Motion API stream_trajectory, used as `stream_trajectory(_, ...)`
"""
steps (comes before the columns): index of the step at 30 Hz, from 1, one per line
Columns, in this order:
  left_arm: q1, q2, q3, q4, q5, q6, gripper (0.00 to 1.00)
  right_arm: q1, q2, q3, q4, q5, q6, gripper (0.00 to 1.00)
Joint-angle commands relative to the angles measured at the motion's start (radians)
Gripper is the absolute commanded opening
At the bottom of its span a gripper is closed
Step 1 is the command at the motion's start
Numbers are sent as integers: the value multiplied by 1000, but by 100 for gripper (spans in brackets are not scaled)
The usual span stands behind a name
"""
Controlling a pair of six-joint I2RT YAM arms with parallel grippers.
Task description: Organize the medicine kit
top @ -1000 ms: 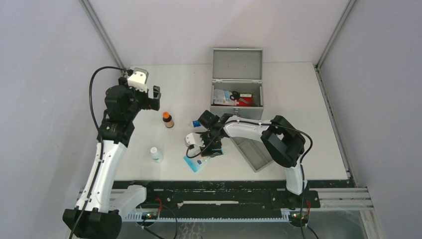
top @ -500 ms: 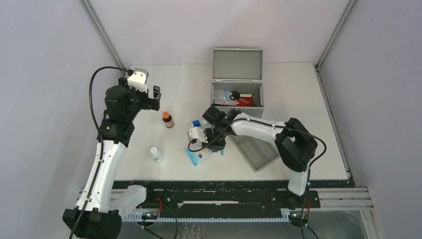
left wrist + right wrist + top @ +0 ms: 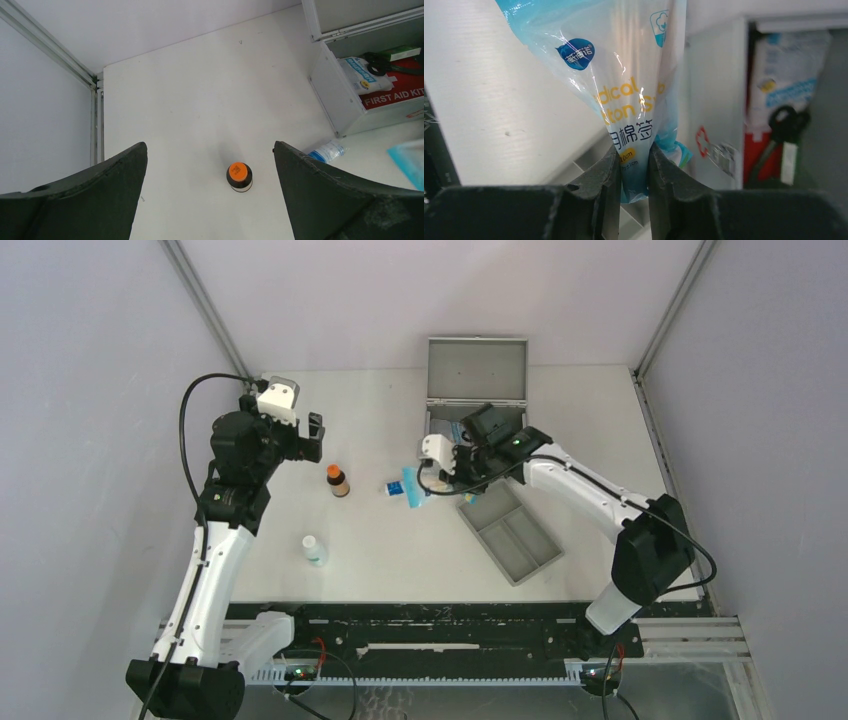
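The medicine kit [image 3: 477, 368], a grey metal box, stands open at the back with its lid up. It also shows in the left wrist view [image 3: 334, 95] and the right wrist view [image 3: 716, 90]. Inside it lie a red first aid pouch [image 3: 390, 95] and black scissors [image 3: 785, 125]. My right gripper [image 3: 443, 480] is shut on a blue cotton swab packet [image 3: 624, 85]. It holds the packet [image 3: 409, 484] off the table just in front of the kit's left corner. My left gripper [image 3: 313, 437] is open and empty, high above a brown bottle with an orange cap [image 3: 239, 176].
The brown bottle [image 3: 338, 481] stands left of centre. A small white bottle [image 3: 314, 550] stands nearer the front left. A shallow grey three-compartment tray [image 3: 510, 532] lies in front of the kit. A small white-blue packet [image 3: 392, 487] lies on the table by the held packet.
My right gripper has lifted the blue packet from the front middle of the table and carried it back and right, up to the kit. The left arm has not moved.
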Motion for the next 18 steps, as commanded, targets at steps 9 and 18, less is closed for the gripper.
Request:
stream_trajectory(9,5,-40,-23,24,14,9,100,-232,83,252,13,129,-26,17)
stream_trajectory(18,5,-49,-23,21,13,10,100,-308,273,411,-41,177,-97,18)
